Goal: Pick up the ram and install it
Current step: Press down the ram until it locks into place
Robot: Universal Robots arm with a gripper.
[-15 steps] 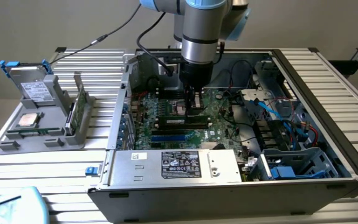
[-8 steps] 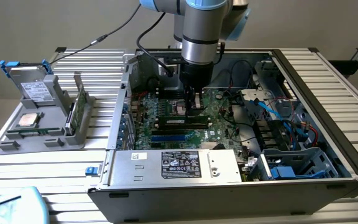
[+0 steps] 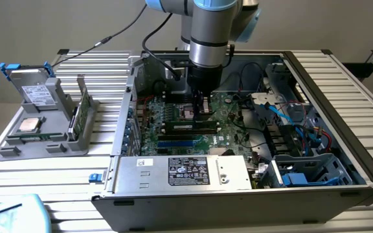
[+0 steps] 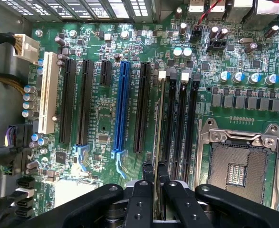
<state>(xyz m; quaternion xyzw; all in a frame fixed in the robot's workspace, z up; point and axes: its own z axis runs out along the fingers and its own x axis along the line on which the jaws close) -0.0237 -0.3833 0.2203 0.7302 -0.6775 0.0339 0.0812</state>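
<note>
My gripper (image 4: 156,172) is shut on the ram (image 4: 158,118), which shows edge-on as a thin pale strip running away from the black fingers (image 4: 147,176). The stick hangs just over the row of black memory slots (image 4: 181,123) on the green motherboard (image 4: 101,118), lined up with the slot nearest the long expansion slots; whether it touches that slot I cannot tell. In the exterior view the gripper (image 3: 203,108) reaches straight down into the open computer case (image 3: 342,92), above the middle of the motherboard (image 3: 173,116).
An open processor socket (image 4: 239,166) lies beside the memory slots. The power supply (image 3: 180,172) sits at the case front, with cables and a drive cage (image 3: 303,170) on the exterior view's right. A grey fixture (image 3: 44,138) on the exterior view's left holds a processor chip (image 3: 29,125), a drive (image 3: 37,90) and an upright green board (image 3: 83,111).
</note>
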